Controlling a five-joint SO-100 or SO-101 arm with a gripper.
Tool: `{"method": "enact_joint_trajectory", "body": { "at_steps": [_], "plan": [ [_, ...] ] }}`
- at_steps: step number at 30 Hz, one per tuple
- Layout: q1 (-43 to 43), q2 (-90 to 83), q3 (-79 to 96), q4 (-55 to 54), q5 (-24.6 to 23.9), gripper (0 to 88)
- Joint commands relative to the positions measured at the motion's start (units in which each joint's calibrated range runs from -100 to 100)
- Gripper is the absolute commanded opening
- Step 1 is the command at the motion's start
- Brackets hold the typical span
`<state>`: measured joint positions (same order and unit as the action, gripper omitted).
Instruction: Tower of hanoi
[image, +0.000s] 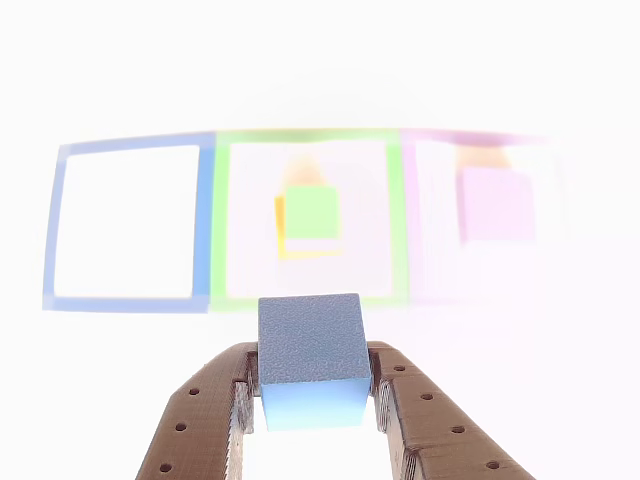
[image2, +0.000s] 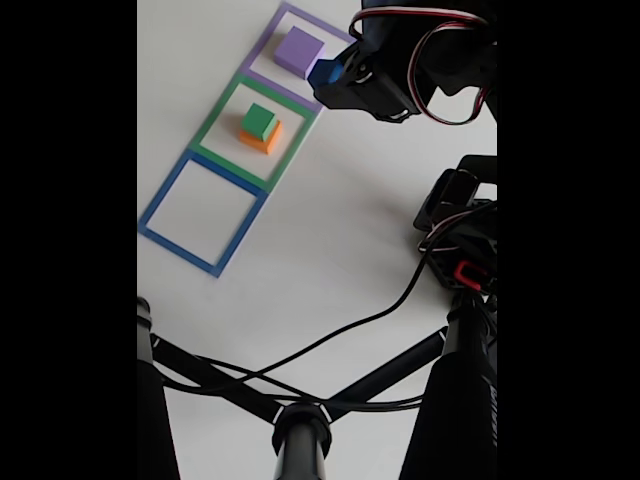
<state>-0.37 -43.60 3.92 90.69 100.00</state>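
Note:
My gripper (image: 310, 395) is shut on the small blue cube (image: 309, 360), held between its brown fingers (image: 215, 400) above the table. In the fixed view the blue cube (image2: 324, 72) hangs in the gripper (image2: 330, 78) beside the purple-taped square. A green block (image: 311, 211) sits on a yellow-orange block (image: 283, 243) inside the green-taped square (image: 400, 215). The same stack, green block (image2: 260, 121) on orange block (image2: 262, 139), shows in the fixed view. A purple block (image: 495, 203) lies in the purple-taped square; it shows again in the fixed view as the purple block (image2: 299, 51).
The blue-taped square (image2: 204, 211) has nothing inside it. The arm's base and cables (image2: 455, 240) stand at the right of the fixed view. A black tripod (image2: 300, 420) crosses the bottom. The white table (image2: 340, 260) is bare between them.

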Motion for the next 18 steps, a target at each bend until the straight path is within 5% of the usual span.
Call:
{"method": "enact_joint_trajectory", "body": {
  "at_steps": [1, 18],
  "plan": [
    [1.4, -3.5, 12.0, -11.8, 0.0, 3.4],
    [0.6, -5.6, 60.0, -70.5, 0.0, 3.6]
  ]
}}
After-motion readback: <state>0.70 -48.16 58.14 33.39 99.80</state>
